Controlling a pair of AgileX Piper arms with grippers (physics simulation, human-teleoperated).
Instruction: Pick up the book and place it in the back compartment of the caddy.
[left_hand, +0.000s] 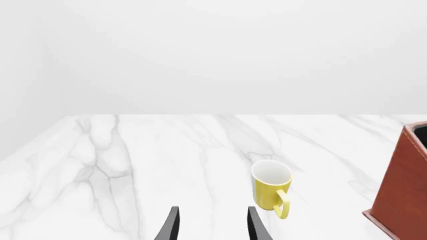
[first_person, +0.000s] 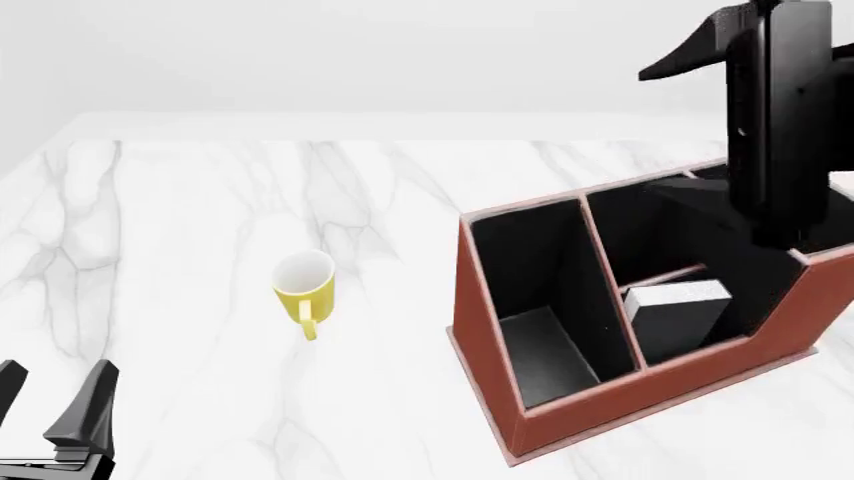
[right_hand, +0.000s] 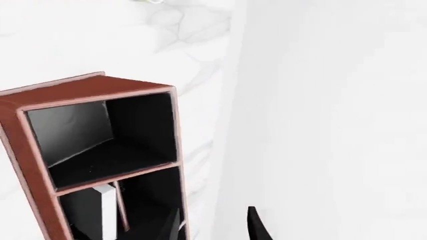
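The reddish-brown caddy (first_person: 487, 330) stands at the right of the table; it also shows as the caddy (right_hand: 93, 87) under my right wrist and a caddy corner (left_hand: 400, 185). The book (first_person: 677, 298) stands inside it with white page edges up, in the right-hand compartment just on the near side of the cross divider. Its white edge is the book (right_hand: 107, 212) in the right wrist view. My right arm (first_person: 781, 130) hangs above the caddy's right side. The right gripper (right_hand: 213, 216) is open and holds nothing. At the near left, the left gripper (first_person: 51, 395) is open and empty.
A yellow mug (first_person: 304, 283) lies on the marble table (first_person: 200, 200) left of the caddy, just ahead and to one side of the left gripper (left_hand: 213, 210), where it shows as the mug (left_hand: 270, 186). A long compartment (first_person: 547, 350) on the caddy's left side holds nothing.
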